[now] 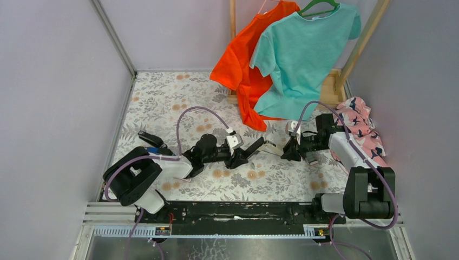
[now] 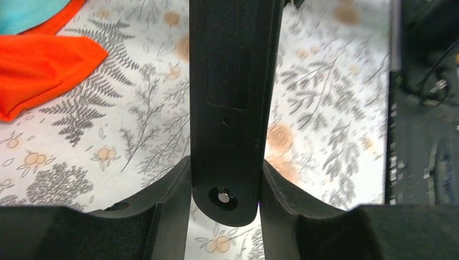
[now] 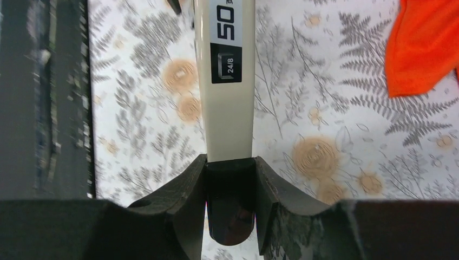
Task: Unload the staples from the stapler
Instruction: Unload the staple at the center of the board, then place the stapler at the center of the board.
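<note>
The stapler [image 1: 270, 147] is held over the middle of the desk [image 1: 162, 103], left tool [image 2: 226, 176] clamped on its black base, right tool [image 3: 230, 170] on its cream top, so an uneven pull could wrench it free and scatter unseen staples.

Surface: table under floral-print cloth [image 1: 162, 103].
Right edge: crumpled pink patterned garment [image 1: 364, 127].
Back: wooden rack base [image 1: 330, 86].

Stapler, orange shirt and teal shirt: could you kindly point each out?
stapler [image 3: 230, 124], right wrist view, cream body below the label.
orange shirt [image 1: 236, 70], top external view, its sleeve.
teal shirt [image 1: 303, 54], top external view, its chest.
</note>
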### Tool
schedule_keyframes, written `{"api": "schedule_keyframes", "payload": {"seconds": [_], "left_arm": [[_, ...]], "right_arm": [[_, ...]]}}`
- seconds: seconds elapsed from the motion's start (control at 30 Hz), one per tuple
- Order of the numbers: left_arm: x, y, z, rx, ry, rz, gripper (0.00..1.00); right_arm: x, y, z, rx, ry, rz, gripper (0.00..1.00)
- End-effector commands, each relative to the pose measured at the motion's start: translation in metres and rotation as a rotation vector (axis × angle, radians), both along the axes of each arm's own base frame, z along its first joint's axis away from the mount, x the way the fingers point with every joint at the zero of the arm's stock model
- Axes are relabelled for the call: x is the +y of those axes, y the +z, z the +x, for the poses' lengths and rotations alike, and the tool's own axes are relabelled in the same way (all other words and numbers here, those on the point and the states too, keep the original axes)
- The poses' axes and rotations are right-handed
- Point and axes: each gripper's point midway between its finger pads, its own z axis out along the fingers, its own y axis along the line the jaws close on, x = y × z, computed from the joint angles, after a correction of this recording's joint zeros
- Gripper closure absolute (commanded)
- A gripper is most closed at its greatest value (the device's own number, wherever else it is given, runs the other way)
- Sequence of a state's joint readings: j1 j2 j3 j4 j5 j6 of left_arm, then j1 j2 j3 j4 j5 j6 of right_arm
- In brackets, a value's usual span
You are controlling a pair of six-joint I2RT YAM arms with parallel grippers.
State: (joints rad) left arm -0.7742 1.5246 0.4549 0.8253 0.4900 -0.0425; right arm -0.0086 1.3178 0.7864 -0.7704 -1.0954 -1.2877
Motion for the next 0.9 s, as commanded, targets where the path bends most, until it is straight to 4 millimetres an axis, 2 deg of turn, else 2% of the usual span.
{"api": "schedule_keyframes", "payload": {"seconds": [0.0,0.17,0.3,0.4,0.57,0.67,0.73,0.77,0.83,0.87], "left_arm": [[0.016,-0.011,0.042,-0.11,0.117,0.174,1.0],[0.024,-0.03,0.05,-0.104,0.144,0.271,1.0],[0.018,-0.021,0.048,-0.091,0.138,0.222,1.0],[0.001,0.009,0.044,-0.051,0.121,0.078,1.0],[-0.041,0.085,0.021,0.03,0.043,-0.256,1.0],[-0.052,0.125,0.011,0.066,0.013,-0.448,0.98],[-0.05,0.141,0.009,0.117,0.017,-0.555,0.87],[-0.05,0.147,0.007,0.139,0.007,-0.599,0.85],[-0.054,0.156,0.003,0.196,-0.036,-0.662,0.73],[-0.058,0.153,0.003,0.242,-0.045,-0.682,0.68]], "right_arm": [[-0.028,-0.016,0.037,-0.254,0.006,-0.209,1.0],[-0.035,-0.028,0.046,-0.285,-0.015,-0.256,1.0],[-0.024,-0.014,0.04,-0.239,-0.006,-0.174,1.0],[-0.007,0.013,0.033,-0.186,0.003,-0.072,1.0],[0.025,0.072,0.027,-0.075,-0.015,0.097,1.0],[0.037,0.106,0.028,0.013,-0.053,0.211,1.0],[0.041,0.124,0.029,0.06,-0.075,0.269,1.0],[0.044,0.131,0.027,0.092,-0.08,0.297,1.0],[0.049,0.142,0.026,0.139,-0.09,0.349,1.0],[0.051,0.145,0.025,0.161,-0.095,0.37,1.0]]}}
